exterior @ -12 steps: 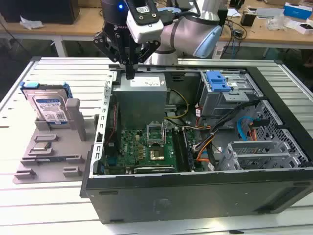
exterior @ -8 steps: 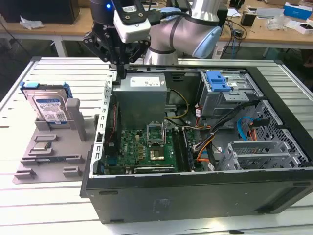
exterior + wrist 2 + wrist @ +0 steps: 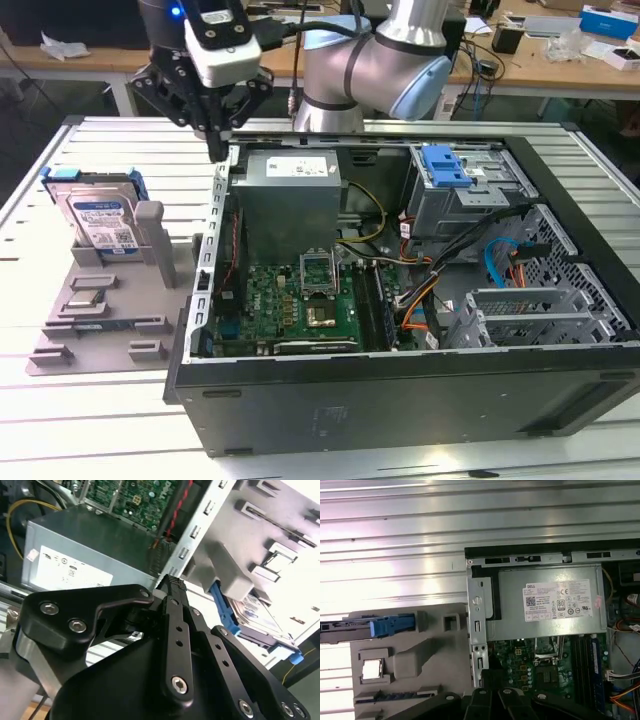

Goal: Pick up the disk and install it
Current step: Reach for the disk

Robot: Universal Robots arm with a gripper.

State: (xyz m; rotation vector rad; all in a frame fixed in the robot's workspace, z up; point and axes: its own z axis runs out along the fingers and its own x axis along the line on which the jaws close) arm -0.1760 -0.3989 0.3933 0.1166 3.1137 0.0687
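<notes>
- The gripper [image 3: 216, 150] is hovering over the back corner of the open computer case [image 3: 400, 385], roughly 11 o'clock from the case's middle in the exterior view. It's right over the edge where the side wall is meeting the power supply [image 3: 290, 195].
- Its fingers [image 3: 172, 595] are sitting pressed together with nothing pinched between them, so it's carrying nothing.
- The disk [image 3: 100, 215] is sitting outside the case, around 9 o'clock from the case's middle in the exterior view. It's standing on edge and leaning back in a slot of the gray holder [image 3: 100, 335] on the slatted metal table [image 3: 120, 140], with its label facing the camera and blue rails running down both sides.
- From the gripper, the disk is sitting at about 8 o'clock in the exterior view, well apart from the fingertips.
- Both wrist views are catching it too: label and blue rail in the second wrist view [image 3: 255, 617], edge-on in the first wrist view [image 3: 350, 626].
- A small square chip [image 3: 88, 297] is lying flat in the holder, 6 o'clock from the disk.
- Inside the case, the motherboard [image 3: 300, 300] is sitting at 6 o'clock from the power supply, and a blue caddy [image 3: 445, 165] is sitting at 3 o'clock from it.
</notes>
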